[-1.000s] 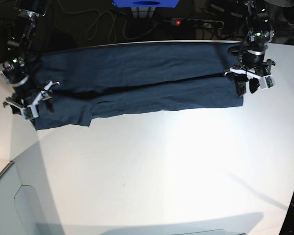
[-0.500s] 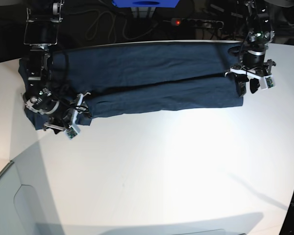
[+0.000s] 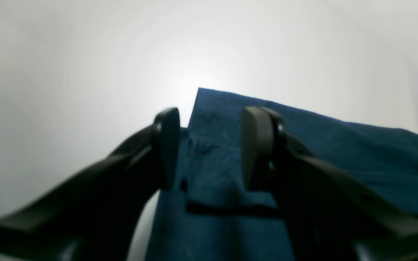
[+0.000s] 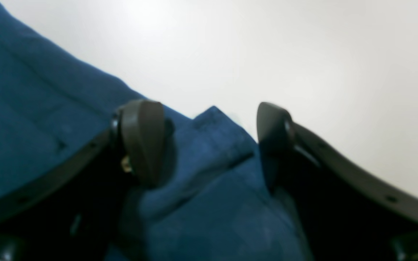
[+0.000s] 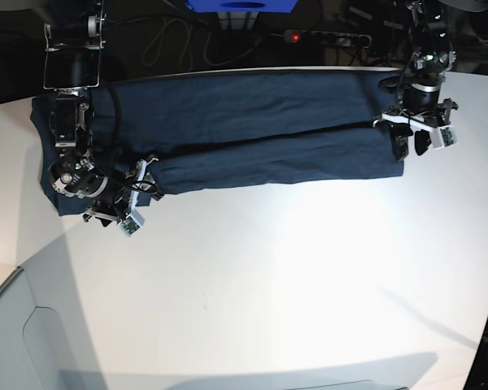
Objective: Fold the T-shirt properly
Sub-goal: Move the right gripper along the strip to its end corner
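Note:
The dark navy T-shirt [image 5: 252, 130] lies folded lengthwise in a long band across the back of the white table [image 5: 276, 284]. My left gripper [image 5: 419, 141] is at the shirt's right end in the base view. In the left wrist view it [image 3: 210, 146] is open, with the shirt's corner [image 3: 339, 152] lying between its fingers. My right gripper [image 5: 132, 208] is at the shirt's near left edge. In the right wrist view it [image 4: 209, 141] is open, with a bunched sleeve corner [image 4: 212, 145] between its fingers. Neither gripper clamps the fabric.
A power strip [image 5: 325, 36] with a red light, loose cables [image 5: 167, 41] and a blue object [image 5: 240, 5] lie behind the table's far edge. A grey panel [image 5: 8, 325] sits at the lower left corner.
My right arm has moved from the shirt's far left end rightward and toward the near edge, and now stands over the sleeve corner. The left arm and the shirt have not moved.

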`<state>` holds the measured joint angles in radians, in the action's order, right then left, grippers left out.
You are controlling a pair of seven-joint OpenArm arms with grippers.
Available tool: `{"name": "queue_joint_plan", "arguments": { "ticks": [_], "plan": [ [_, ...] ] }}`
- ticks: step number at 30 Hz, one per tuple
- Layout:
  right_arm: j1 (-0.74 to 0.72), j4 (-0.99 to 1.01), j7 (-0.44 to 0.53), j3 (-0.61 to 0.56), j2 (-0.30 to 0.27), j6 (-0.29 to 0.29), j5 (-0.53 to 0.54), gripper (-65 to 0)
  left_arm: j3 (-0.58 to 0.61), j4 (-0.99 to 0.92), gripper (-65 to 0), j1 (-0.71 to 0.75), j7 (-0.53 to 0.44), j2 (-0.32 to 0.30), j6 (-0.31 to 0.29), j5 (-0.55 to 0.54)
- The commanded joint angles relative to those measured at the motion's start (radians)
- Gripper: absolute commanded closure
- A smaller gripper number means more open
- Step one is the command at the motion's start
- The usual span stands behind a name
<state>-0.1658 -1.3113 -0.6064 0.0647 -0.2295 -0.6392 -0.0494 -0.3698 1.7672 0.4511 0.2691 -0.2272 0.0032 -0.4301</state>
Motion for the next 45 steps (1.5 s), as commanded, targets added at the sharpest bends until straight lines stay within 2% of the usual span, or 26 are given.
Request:
{"name": "queue_joint_plan", "arguments": {
  "ticks": [1, 3, 9, 10, 14, 28, 37, 45],
  "plan": [
    [-0.021, -0.02, 0.019, 0.005, -0.009, -0.026, 0.012, -34.6, -0.007, 0.013, -26.8, -0.001, -0.023, -0.01, -0.001, -0.002],
    [-0.021, -0.02, 0.019, 0.01, -0.009, -0.026, 0.012, -28.1, -0.007, 0.013, -26.8, -0.002, -0.023, -0.01, -0.001, -0.002],
    [-0.021, -0.021, 0.019, 0.011, -0.011, -0.026, 0.012, -1.9, -0.007, 0.01, -26.8, -0.016, -0.023, -0.01, -0.001, -0.002],
    [-0.021, -0.024, 0.019, 0.011, -0.011, -0.026, 0.012, 0.0, -0.007, 0.004, -26.8, -0.016, -0.023, -0.01, -0.001, -0.002],
    [0.005, -0.087, 0.019, 0.016, -0.011, -0.026, 0.012, -0.1, -0.007, -0.013, -26.8, -0.021, -0.023, -0.01, -0.001, -0.002],
    [0.259, -0.439, 0.019, 0.188, 0.002, -0.026, 0.015, 0.0, -0.007, -0.014, -26.8, -0.022, -0.023, -0.01, -0.002, -0.002],
    [0.475, -0.652, 0.024, 0.297, 0.106, -0.026, 0.015, 0.0, -0.007, -0.003, -26.8, -0.024, -0.024, -0.011, -0.002, -0.002],
    [0.615, -0.687, 0.139, 0.292, 0.184, -0.026, 0.015, 0.0, -0.007, -0.002, -26.8, -0.045, -0.024, -0.011, -0.002, -0.002]
  ]
}}
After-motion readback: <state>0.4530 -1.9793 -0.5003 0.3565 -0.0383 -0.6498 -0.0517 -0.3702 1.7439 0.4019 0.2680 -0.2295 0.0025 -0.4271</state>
